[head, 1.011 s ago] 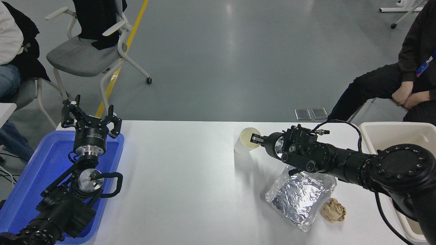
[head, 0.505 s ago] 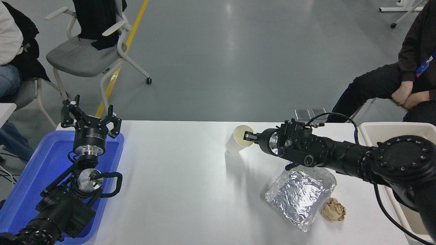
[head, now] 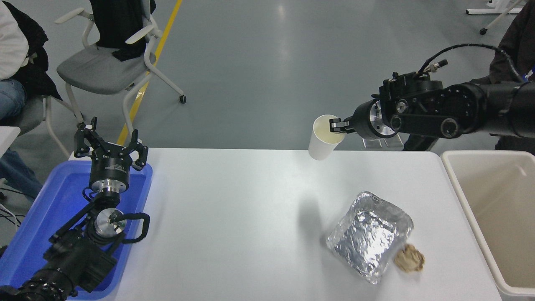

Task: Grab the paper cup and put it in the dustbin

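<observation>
Your right gripper pinching the paper cup by its rim — cup lifted clear above the white table's far edge, dustbin at the right, foil tray beside a crumpled brown paper ball, left gripper parked over the blue tray — fingers spread.

Foil tray left of dustbin, paper ball between.

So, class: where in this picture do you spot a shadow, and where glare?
Head view: the lifted paper cup, pinched at its rim by the right gripper, throws a soft dark shadow on the white table; the foil tray glints brightly; pale light streaks reflect off the grey floor.
</observation>
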`<act>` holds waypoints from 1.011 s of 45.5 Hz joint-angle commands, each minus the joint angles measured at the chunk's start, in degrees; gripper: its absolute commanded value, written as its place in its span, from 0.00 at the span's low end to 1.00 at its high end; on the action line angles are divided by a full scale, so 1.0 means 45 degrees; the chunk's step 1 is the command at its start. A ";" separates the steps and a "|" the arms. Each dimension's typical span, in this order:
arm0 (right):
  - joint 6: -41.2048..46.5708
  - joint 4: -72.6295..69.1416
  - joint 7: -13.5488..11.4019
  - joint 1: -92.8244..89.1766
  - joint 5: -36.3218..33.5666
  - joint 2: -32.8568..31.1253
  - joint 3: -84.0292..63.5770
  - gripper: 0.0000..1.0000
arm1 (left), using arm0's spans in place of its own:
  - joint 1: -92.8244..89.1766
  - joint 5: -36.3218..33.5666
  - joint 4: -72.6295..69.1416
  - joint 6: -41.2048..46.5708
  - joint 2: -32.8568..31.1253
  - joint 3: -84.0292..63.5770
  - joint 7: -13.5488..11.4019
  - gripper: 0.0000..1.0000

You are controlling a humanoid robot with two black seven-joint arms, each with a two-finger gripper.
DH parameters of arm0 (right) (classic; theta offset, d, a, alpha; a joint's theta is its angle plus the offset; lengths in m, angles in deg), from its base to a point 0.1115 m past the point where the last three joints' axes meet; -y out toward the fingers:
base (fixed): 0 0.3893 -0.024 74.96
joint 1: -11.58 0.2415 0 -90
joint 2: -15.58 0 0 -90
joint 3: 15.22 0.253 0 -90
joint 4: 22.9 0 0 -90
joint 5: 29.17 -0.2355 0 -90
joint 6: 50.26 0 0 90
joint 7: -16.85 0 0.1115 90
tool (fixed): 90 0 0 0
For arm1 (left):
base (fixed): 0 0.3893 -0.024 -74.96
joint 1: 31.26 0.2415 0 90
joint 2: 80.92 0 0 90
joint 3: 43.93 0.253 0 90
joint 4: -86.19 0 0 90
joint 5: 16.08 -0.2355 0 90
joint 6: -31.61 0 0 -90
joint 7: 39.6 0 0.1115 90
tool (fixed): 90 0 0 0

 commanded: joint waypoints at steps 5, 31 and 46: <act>0.3233 -0.1312 -0.0092 0.4829 -0.0068 -0.0666 -0.1357 0.00 | 0.0031 0.0002 0.0012 -0.0001 0.0017 -0.0023 -0.0002 0.99; 0.3840 -0.1254 -0.0111 0.5827 0.0108 -0.1446 -0.2977 0.00 | 0.0012 0.0002 0.0012 -0.0001 -0.0002 -0.0023 -0.0002 0.99; 0.3762 -0.0942 -0.0092 0.5476 0.2312 -0.5018 -0.4775 0.00 | -0.0008 0.0002 0.0012 -0.0001 -0.0022 0.0016 -0.0002 0.99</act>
